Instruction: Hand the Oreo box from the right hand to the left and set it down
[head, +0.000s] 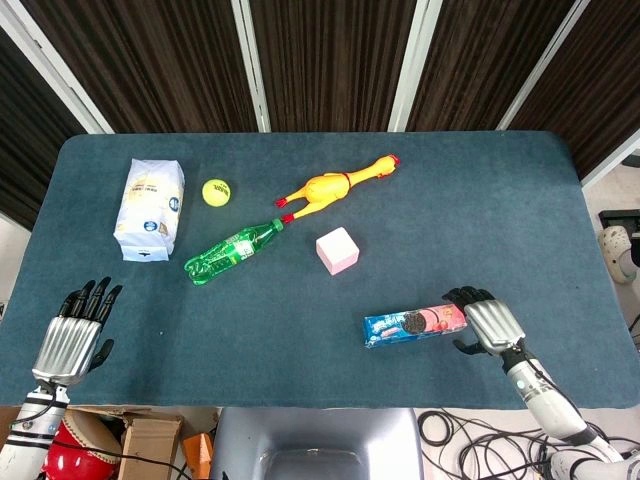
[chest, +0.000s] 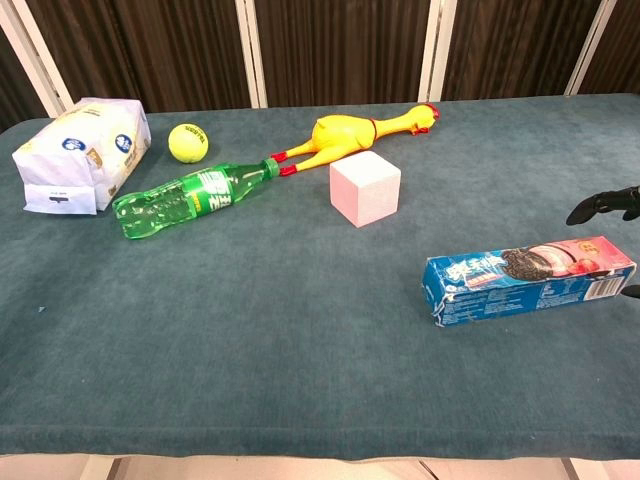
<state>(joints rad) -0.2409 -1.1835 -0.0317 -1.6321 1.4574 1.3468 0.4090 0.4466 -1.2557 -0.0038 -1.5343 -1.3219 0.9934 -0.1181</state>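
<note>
The Oreo box (head: 415, 325) lies flat on the blue tabletop at the front right, blue at its left end and pink at its right; the chest view also shows the Oreo box (chest: 530, 275). My right hand (head: 485, 322) sits at the box's right end with fingers behind it and the thumb in front. In the chest view the fingers (chest: 605, 205) stand apart from the box's far side, so nothing is clamped. My left hand (head: 75, 330) hovers near the table's front left edge, fingers extended, holding nothing.
A pink cube (head: 337, 250), a green bottle (head: 232, 251), a rubber chicken (head: 335, 186), a tennis ball (head: 216, 192) and a white bag (head: 150, 208) lie across the middle and back left. The table's front edge (head: 300, 405) runs close to both hands.
</note>
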